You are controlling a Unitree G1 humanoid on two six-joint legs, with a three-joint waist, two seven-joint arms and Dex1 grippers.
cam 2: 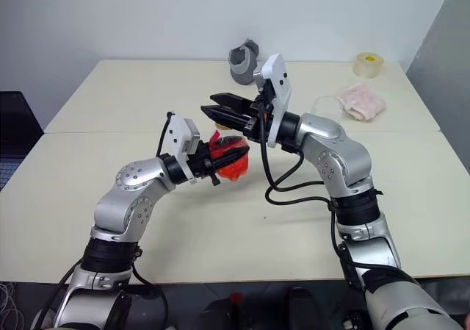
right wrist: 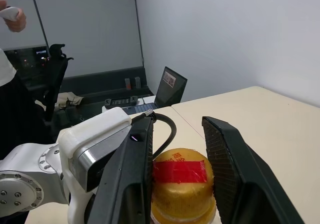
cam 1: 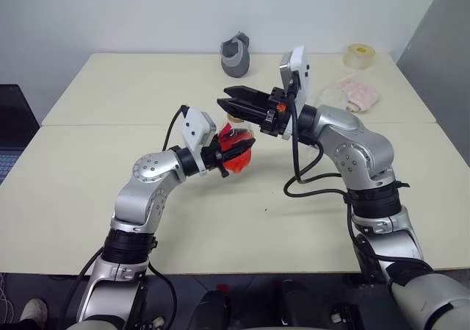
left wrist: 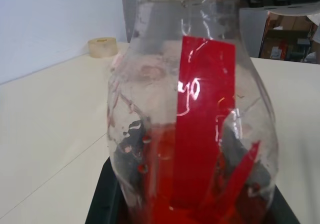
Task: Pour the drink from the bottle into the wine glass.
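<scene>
– Red-orange drink (left wrist: pixel 200 204) sits low in the bottle (cam 1: pixel 236 153), which we see pinched upright in the left gripper (cam 1: pixel 233 156) above the table (cam 1: pixel 110 95).

– Yep, and our right gripper (right wrist: pixel 180 169) straddles the yellow cap (right wrist: pixel 181 184), fingers (right wrist: pixel 127 179) touching it.

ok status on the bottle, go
Left gripper shut on bottle, held above table. Right gripper straddles cap, fingers touching it. Wine glass beside pink cloth.

The clear bottle (left wrist: pixel 192 129) holds bright red drink (cam 1: pixel 239 158); its cap (right wrist: pixel 182 184) is yellow-orange with red tape. The desk (cam 1: pixel 110 95) is cream.
</scene>
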